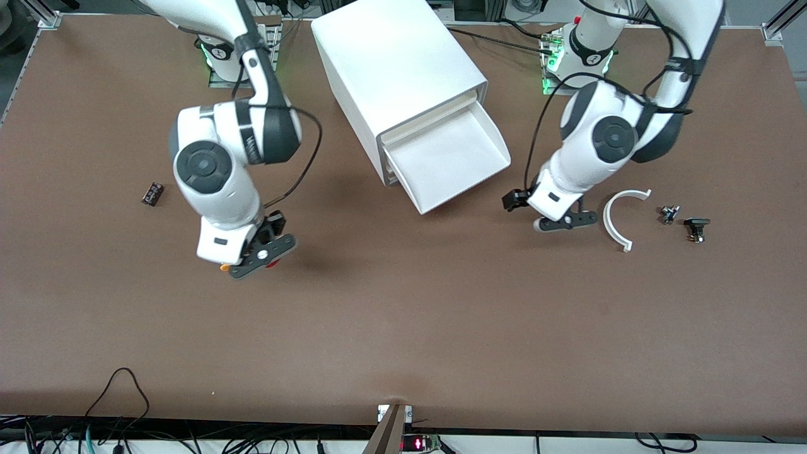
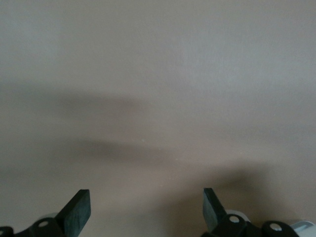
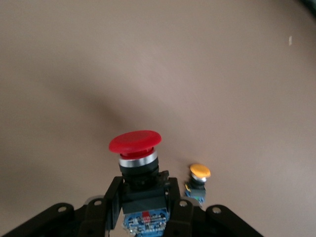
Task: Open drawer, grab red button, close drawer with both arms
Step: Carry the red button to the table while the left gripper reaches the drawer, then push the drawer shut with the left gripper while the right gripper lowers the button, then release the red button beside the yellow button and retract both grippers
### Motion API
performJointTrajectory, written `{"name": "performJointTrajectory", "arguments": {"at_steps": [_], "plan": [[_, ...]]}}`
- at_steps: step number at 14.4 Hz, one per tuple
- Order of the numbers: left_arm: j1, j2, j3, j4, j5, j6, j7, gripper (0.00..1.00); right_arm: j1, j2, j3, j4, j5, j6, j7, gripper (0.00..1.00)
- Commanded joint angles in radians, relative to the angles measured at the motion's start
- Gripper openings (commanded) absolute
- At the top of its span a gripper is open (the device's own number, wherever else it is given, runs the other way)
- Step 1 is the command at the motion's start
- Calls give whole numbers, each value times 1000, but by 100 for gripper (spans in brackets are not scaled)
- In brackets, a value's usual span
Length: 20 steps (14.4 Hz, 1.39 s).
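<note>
Right wrist view shows the small push button with a round red mushroom cap and black-and-blue body standing upright, lower centre of that frame, its body pinched between the black fingers of the right hand. Just beside it on the brown desk sits a smaller orange-capped button, not held.

In the front view, the right hand hangs at centre-left of the frame, high over bare desk, with a sliver of red showing under it and the orange cap at its edge. The wide shallow white tray-like drawer lies up and to the right of it in the frame, pulled out of the white box cabinet and slanting toward the lower right; its tray looks empty. So the held button sits well apart from the open drawer, and the carry would run diagonally up-right across the frame.

The left hand hovers at centre-right, nearer the drawer's front corner than the right hand is. In the left wrist view its fingers are spread with nothing between them. Beside it lie a white curved plastic arc and two small dark metal parts; a small dark block rests at far left.
</note>
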Motion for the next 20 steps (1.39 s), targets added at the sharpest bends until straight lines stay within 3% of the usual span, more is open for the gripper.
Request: {"name": "performJointTrajectory", "arguments": {"at_steps": [1, 4, 6, 9, 12, 14, 15, 16, 20], "plan": [[-42, -24, -25, -50, -11, 24, -83, 100, -43, -37, 30, -143, 6, 114, 23, 37], [-117, -26, -27, -71, -13, 21, -145, 100, -74, -43, 85, -278, 16, 262, 90, 35], [-129, -26, -59, -88, -87, 20, -140, 100, -80, -46, 121, -326, 16, 286, 176, 34], [-171, -26, -85, -112, -183, 11, -137, 100, -88, -37, 131, -387, 16, 348, 237, 34], [-180, -33, -155, -128, -198, -15, -136, 100, -97, -34, 147, -452, 16, 429, 247, 37], [-180, -40, -198, -132, -198, -41, -133, 100, -106, -36, 150, -446, 16, 418, 282, 58], [-180, -40, -212, -132, -198, -49, -131, 100, -106, -42, 150, -446, 16, 417, 305, 84], [-180, -41, -214, -132, -198, -49, -131, 100, -106, -46, 150, -437, 16, 411, 327, 100], [-141, -41, -183, -125, -169, 28, -126, 100, -108, -83, 150, -359, 13, 281, 353, 100]]}}
